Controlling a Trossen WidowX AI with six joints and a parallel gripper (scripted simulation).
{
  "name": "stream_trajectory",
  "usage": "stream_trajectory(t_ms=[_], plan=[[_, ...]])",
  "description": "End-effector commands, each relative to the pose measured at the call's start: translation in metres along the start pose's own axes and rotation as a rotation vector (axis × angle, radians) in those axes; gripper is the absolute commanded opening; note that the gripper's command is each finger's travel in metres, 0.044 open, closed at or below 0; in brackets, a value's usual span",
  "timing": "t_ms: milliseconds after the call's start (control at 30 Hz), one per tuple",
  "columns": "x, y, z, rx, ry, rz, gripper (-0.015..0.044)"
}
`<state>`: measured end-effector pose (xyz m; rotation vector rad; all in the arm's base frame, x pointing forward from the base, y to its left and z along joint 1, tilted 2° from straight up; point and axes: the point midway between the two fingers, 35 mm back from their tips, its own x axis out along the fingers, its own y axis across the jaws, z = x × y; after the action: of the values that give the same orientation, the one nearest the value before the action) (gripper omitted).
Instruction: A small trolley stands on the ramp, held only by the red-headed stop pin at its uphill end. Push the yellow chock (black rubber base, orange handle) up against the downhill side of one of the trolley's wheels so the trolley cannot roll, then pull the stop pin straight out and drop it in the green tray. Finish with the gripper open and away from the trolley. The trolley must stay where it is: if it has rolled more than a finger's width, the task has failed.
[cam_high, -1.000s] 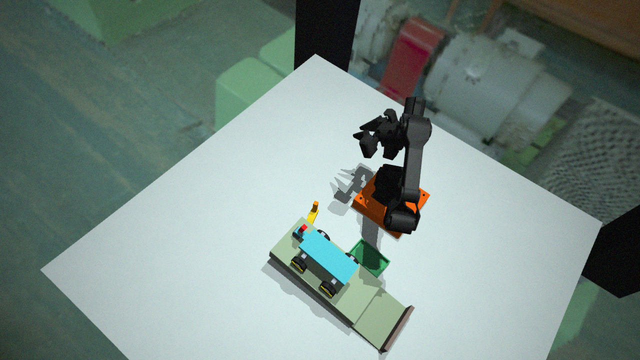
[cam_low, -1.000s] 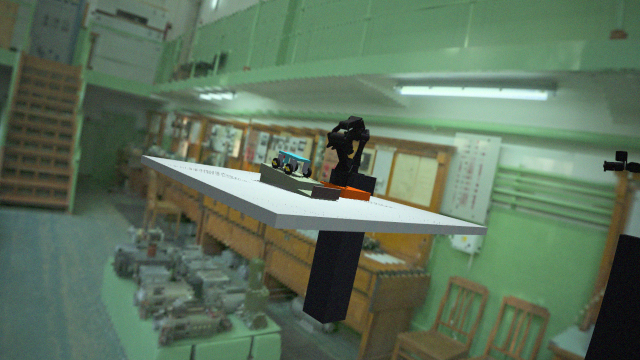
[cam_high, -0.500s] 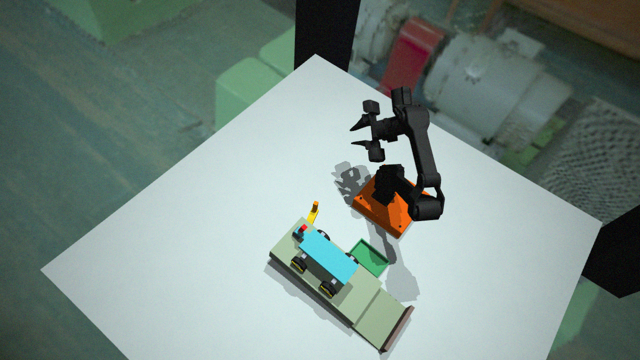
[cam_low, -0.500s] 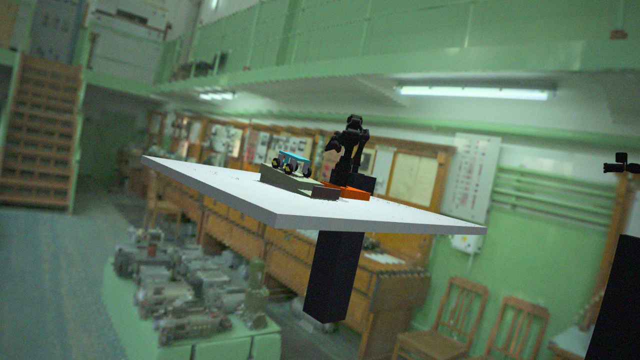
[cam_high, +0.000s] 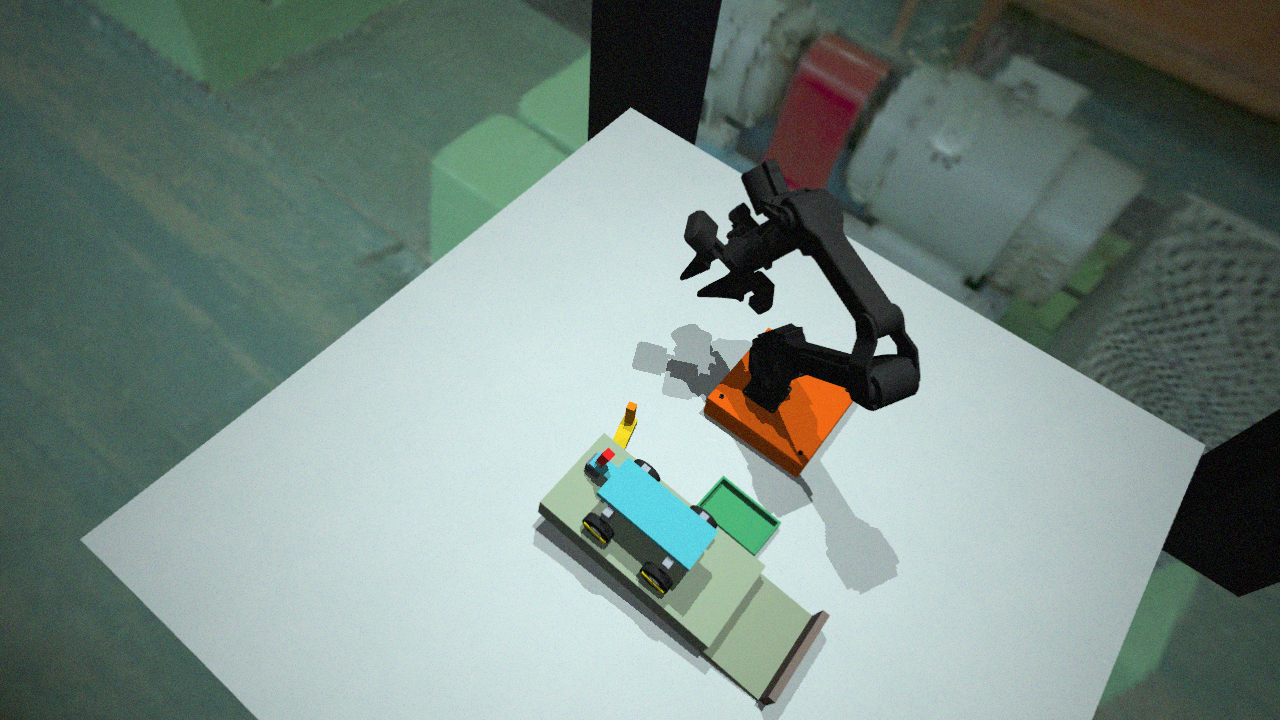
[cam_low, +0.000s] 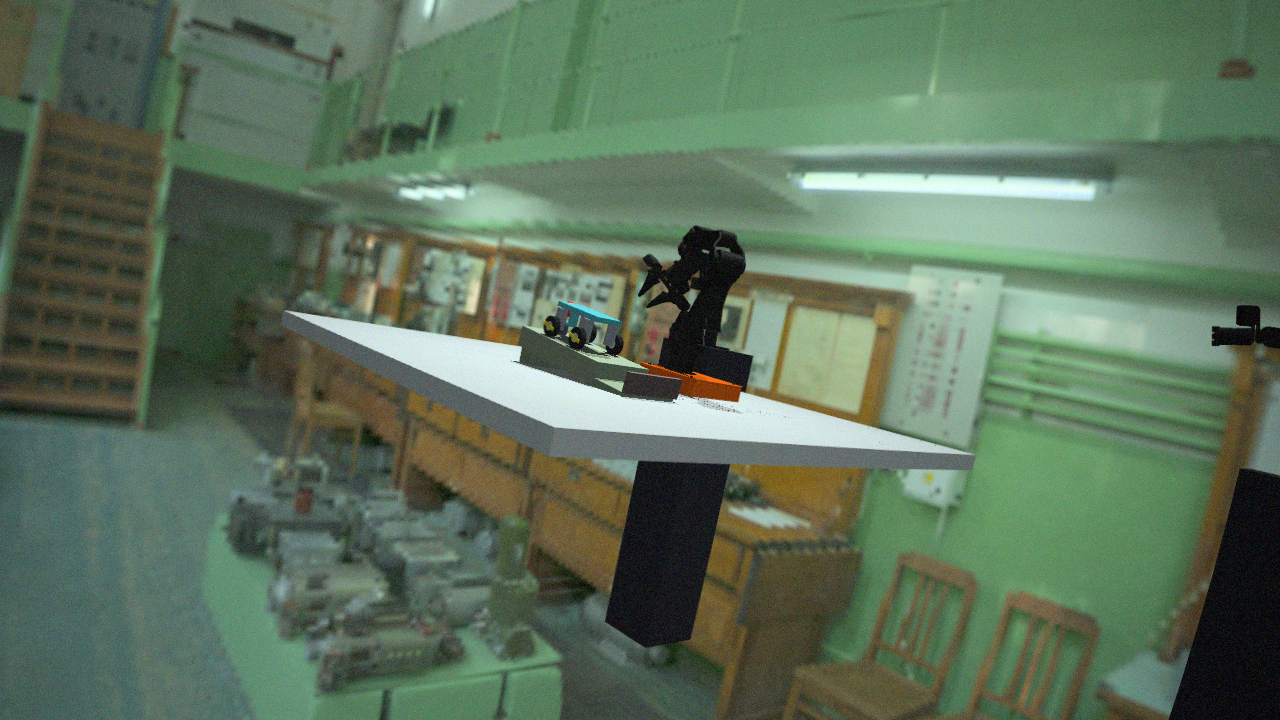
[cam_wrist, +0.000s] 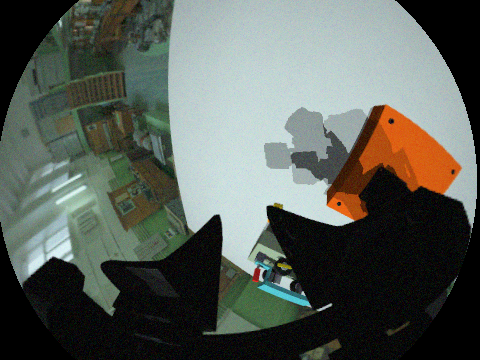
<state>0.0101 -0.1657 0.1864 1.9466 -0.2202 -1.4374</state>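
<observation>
My gripper (cam_high: 691, 285) (cam_low: 644, 300) (cam_wrist: 243, 215) is part open and empty, high above the table and far from the trolley. The cyan trolley (cam_high: 657, 512) (cam_low: 588, 313) (cam_wrist: 283, 294) stands on the pale green ramp (cam_high: 729, 586) (cam_low: 559, 354). The red-headed stop pin (cam_high: 605, 456) (cam_wrist: 256, 273) is at its uphill end. The yellow chock (cam_high: 623, 434) with its orange handle lies beside the ramp's high end; a bit shows behind a finger in the wrist view. Its black base cannot be made out. The green tray (cam_high: 742, 517) lies beside the ramp, with nothing visible in it.
The orange robot base (cam_high: 735, 420) (cam_low: 711, 387) (cam_wrist: 425, 145) stands near the tray and chock. A brown end board (cam_high: 796, 658) (cam_low: 651, 385) closes the ramp's low end. The white table (cam_high: 358, 465) (cam_low: 429, 367) (cam_wrist: 225, 100) carries everything.
</observation>
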Motion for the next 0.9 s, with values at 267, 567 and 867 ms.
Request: stream_trajectory(t_ms=[267,567,867], plan=[[0.021,0.008,-0.012,-0.767,0.137,-0.114,0.0190],[0.038,0.011,-0.025,-1.340,0.281,-0.150,0.0190],[0.055,0.014,-0.042,-1.917,0.455,-0.139,0.0190]])
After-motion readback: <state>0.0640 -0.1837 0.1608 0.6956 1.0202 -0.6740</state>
